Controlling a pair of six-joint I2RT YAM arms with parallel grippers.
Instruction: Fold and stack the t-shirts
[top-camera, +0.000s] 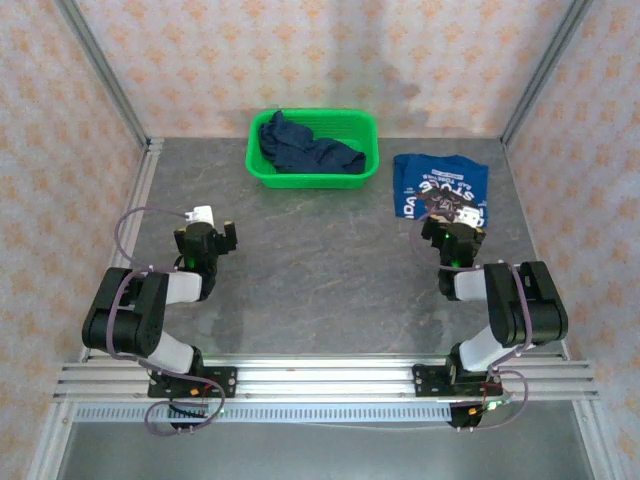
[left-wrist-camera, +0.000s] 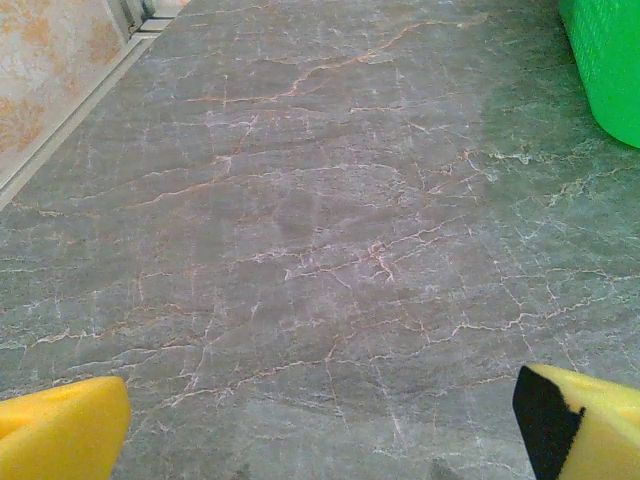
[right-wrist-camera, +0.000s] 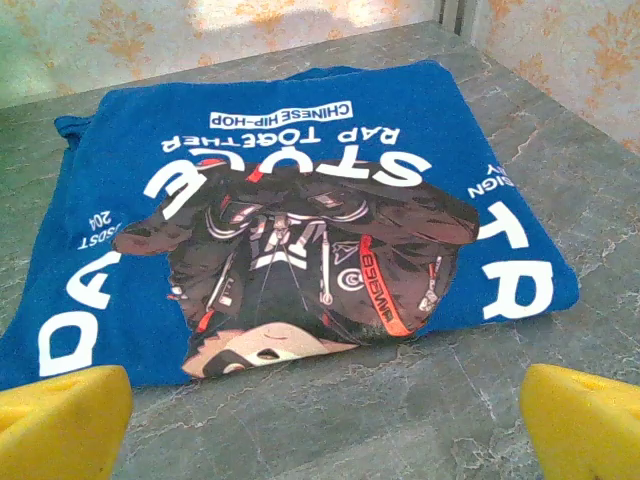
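Navy tee (top-camera: 305, 150): crumpled inside green basket (top-camera: 312, 181), far centre of table (top-camera: 320, 280).
Blue tee (top-camera: 440, 180): folded flat, graphic up, far right, beside basket.
Right gripper (top-camera: 452, 235): released, empty, at blue tee's near edge.
Left gripper (top-camera: 207, 230): released, empty, over bare table, near-left of basket.
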